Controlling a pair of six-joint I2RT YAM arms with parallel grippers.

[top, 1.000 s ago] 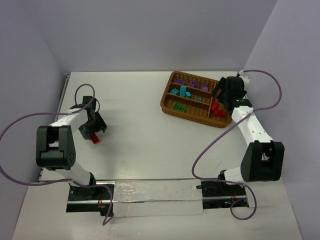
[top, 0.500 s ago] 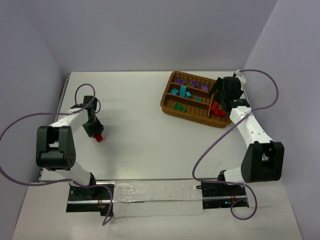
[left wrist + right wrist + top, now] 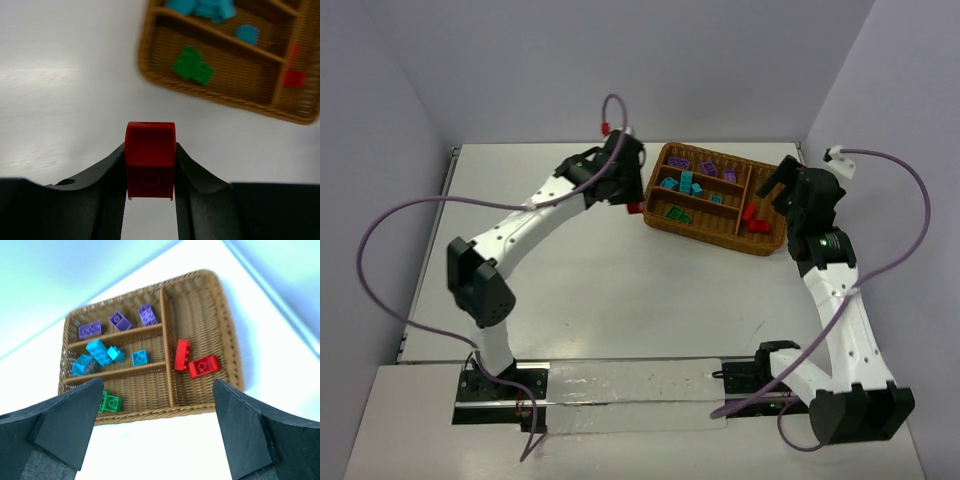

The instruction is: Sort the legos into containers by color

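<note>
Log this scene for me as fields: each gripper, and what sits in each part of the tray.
left gripper: shut on a red brick, just outside the left end of the tray
right gripper: open, empty
far slot: purple bricks
middle slot: teal bricks
near slot: green bricks
wide section: two red bricks

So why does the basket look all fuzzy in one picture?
Left wrist view: the brown woven wicker tray is blurred, while the close red rounded plastic brick looks sharp. Right wrist view: the tray is mostly crisp, but the white table glares almost pure white. Top view: evenly lit and clear.
</note>
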